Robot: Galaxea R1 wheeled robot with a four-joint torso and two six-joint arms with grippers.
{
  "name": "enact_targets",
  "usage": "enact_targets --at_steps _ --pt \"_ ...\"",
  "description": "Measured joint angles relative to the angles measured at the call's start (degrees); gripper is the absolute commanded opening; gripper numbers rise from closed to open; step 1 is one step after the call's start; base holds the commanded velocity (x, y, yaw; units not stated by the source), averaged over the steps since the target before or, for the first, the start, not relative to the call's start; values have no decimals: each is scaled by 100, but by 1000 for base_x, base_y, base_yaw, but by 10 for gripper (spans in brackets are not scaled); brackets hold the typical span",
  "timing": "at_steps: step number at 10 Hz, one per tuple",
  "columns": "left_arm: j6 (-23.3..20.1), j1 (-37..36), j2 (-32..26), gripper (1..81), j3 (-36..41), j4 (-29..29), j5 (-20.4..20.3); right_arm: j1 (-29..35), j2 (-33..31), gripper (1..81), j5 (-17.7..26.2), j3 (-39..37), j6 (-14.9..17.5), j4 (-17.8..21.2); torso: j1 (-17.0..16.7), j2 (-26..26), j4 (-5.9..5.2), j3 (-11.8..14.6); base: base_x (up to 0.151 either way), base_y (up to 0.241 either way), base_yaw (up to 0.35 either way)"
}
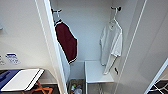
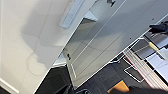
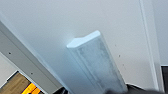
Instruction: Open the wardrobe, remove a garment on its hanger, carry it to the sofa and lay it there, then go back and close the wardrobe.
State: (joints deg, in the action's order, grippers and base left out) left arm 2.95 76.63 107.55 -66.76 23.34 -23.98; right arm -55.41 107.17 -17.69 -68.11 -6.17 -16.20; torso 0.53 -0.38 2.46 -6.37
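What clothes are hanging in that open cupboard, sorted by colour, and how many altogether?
Maroon jacket: 1
White T-shirt: 1
Total: 2 garments, each hanging on its own hook inside the wardrobe.

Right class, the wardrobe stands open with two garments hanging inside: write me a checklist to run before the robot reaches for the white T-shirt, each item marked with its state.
1. Wardrobe doors open: ok.
2. White T-shirt hanging on its hanger: ok.
3. Target apart from the maroon jacket: ok, they hang on opposite sides.
4. Path to the shirt free of clutter: ok; the shelf lies below it.
5. Gripper fingers open: cannot tell.
6. Hanger hook free to lift off: cannot tell.
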Motion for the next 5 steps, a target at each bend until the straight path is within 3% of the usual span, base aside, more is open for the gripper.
enact_targets --at_steps 1,2,5 --pt "52 366 -10 811 -267 2 -308 -536 -44 811 551 -226 -207 28 -2 -2 0 0 0 0 0" --pt "193 591 -5 811 -590 2 -590 -1196 -61 811 722 -482 -227 22 -6 -5 0 0 0 0 0" --pt "697 1000 205 811 -1679 7 -1251 -1615 -199 811 -77 -1253 -435 41 -22 -13 0 7 0 0 0"
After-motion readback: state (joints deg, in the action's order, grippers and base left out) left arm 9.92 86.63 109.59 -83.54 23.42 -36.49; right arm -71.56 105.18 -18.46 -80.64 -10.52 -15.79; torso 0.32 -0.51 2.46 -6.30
